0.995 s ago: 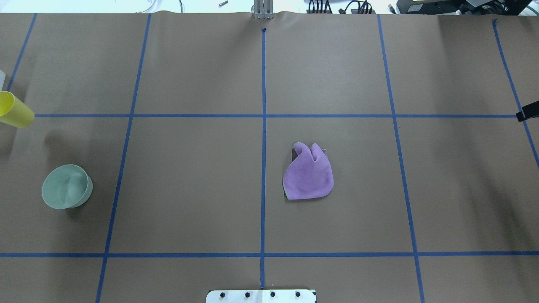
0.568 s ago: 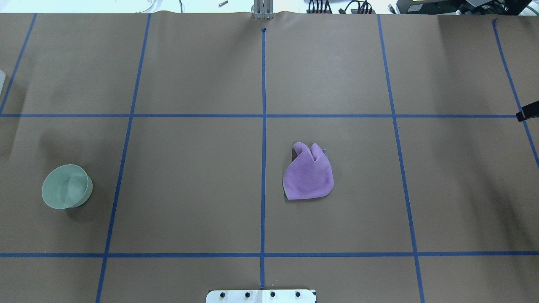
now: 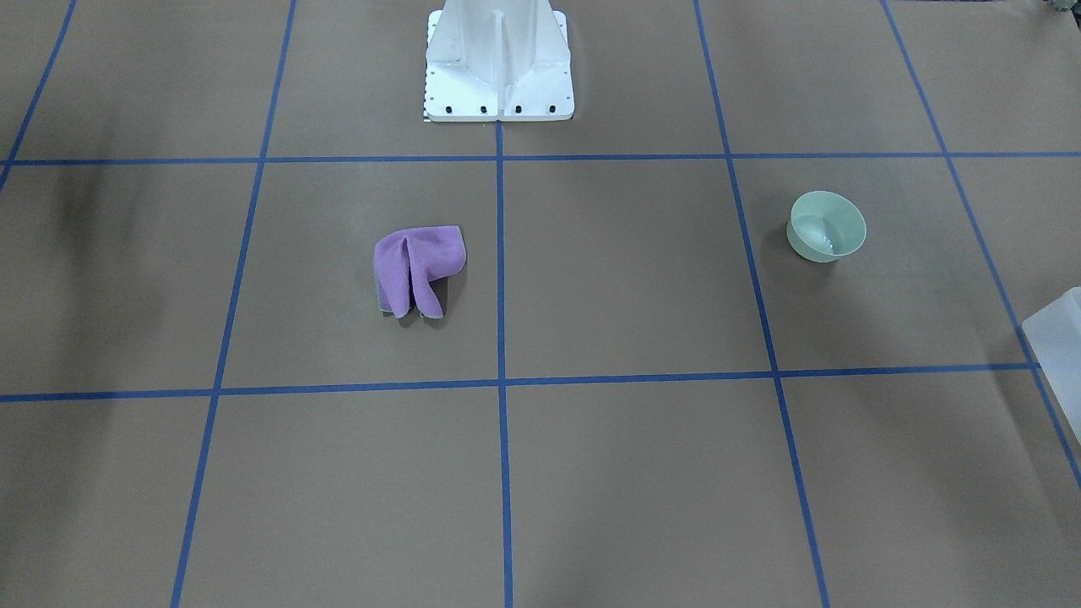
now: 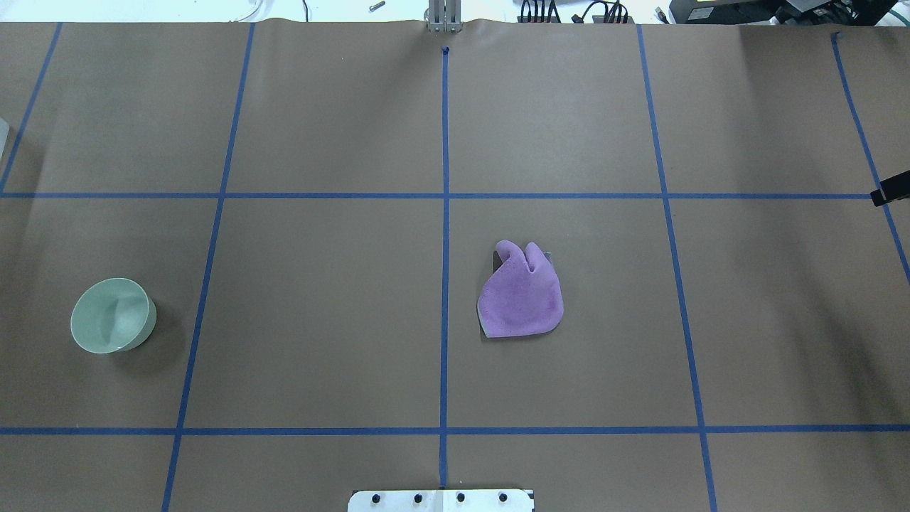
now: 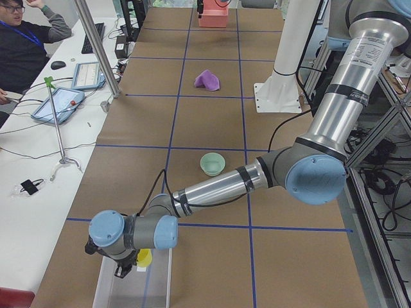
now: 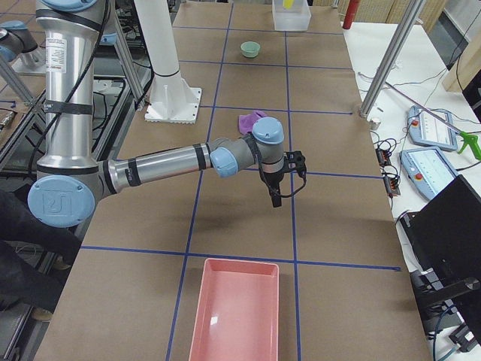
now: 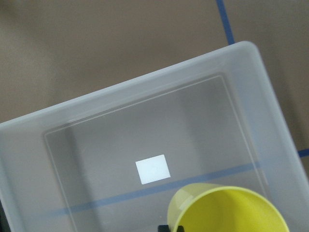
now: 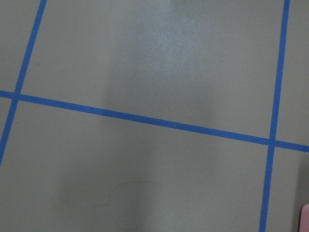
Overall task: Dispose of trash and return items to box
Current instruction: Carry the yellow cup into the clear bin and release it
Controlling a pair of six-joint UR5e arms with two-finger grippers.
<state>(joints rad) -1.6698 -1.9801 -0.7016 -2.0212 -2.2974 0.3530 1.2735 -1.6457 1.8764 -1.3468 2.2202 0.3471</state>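
Observation:
My left gripper hangs over the frosted white box at the table's left end and holds a yellow cup. In the left wrist view the cup hangs above the box, whose floor is bare but for a white label. A pale green bowl stands upright on the left side. A crumpled purple cloth lies right of centre. My right gripper hangs above bare table paper beyond the cloth; I cannot tell if it is open or shut.
A pink tray sits at the table's right end. The white robot base stands at the table's near edge, in the middle. A corner of the box shows in the front-facing view. Blue tape lines grid the brown paper.
The yellow cup has moved left, out of the overhead view, and now hangs over the box. The bowl and the cloth have not moved.

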